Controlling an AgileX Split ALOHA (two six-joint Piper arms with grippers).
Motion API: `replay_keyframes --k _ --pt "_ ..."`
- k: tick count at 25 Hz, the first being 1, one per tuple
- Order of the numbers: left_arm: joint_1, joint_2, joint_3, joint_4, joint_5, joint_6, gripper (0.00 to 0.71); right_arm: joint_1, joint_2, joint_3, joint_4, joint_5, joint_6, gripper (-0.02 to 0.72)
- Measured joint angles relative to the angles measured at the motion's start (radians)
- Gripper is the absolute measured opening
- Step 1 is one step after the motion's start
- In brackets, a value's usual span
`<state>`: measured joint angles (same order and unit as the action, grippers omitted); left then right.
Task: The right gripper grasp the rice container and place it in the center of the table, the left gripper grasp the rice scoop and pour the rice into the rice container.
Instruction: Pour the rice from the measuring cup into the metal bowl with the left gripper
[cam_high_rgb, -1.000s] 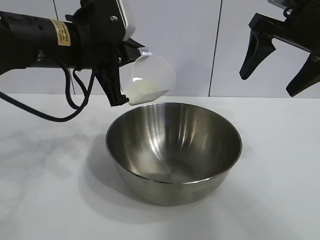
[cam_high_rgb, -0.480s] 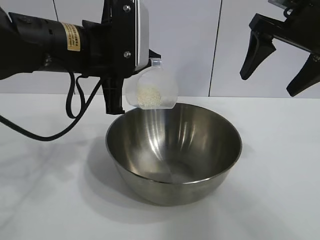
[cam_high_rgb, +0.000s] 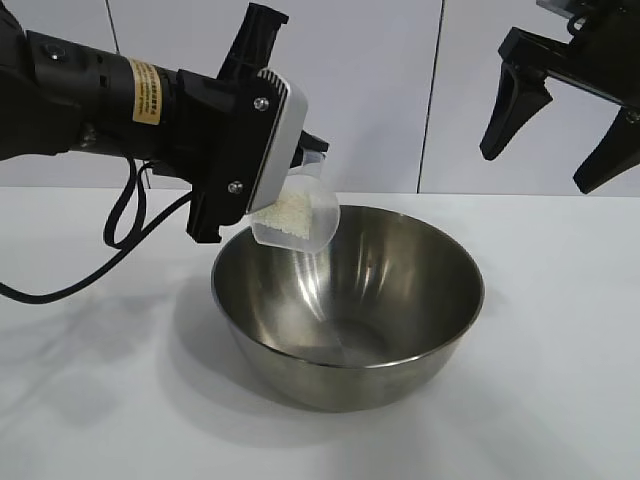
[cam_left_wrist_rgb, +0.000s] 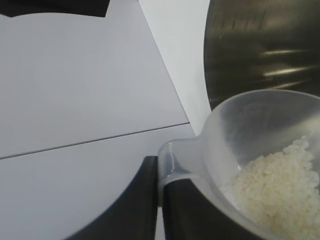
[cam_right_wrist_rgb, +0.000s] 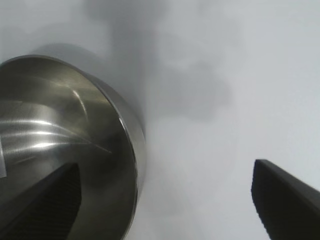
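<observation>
**Bowl placed, pour under way**

The rice container (cam_high_rgb: 348, 305) already sits on the white surface (cam_high_rgb: 90, 400), roughly mid-surface, so the first half of the job looks finished. The right hand (cam_high_rgb: 555, 135) hangs above and to the right of the container, fingers spread wide and holding nothing.

The left hand (cam_high_rgb: 235, 170), just above the container's far-left rim, is clenched on the handle of the rice scoop (cam_high_rgb: 297, 218). The scoop is tipped over that rim with its lip pointing into the container. The rice (cam_high_rgb: 290, 215) lies heaped against the scoop's lower wall, close to the lip. No grains can be made out on the container's floor, so the pour seems barely begun; tipping further until the scoop empties remains.
</observation>
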<state>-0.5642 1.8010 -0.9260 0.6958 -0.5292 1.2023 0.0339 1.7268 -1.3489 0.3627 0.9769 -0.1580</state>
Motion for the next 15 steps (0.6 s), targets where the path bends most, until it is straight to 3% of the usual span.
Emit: replay_keyframes --k 11,15 --pt "-0.076 0.0 -0.019 -0.022 0.002 0.065 0.008 0.0 0.0 0.0 0.0 0.003 0.0 0.638" --pt "-0.082 0.01 -0.05 -0.065 0.006 0.129 0.008 0.0 0.0 0.0 0.0 0.01 0.0 0.638"
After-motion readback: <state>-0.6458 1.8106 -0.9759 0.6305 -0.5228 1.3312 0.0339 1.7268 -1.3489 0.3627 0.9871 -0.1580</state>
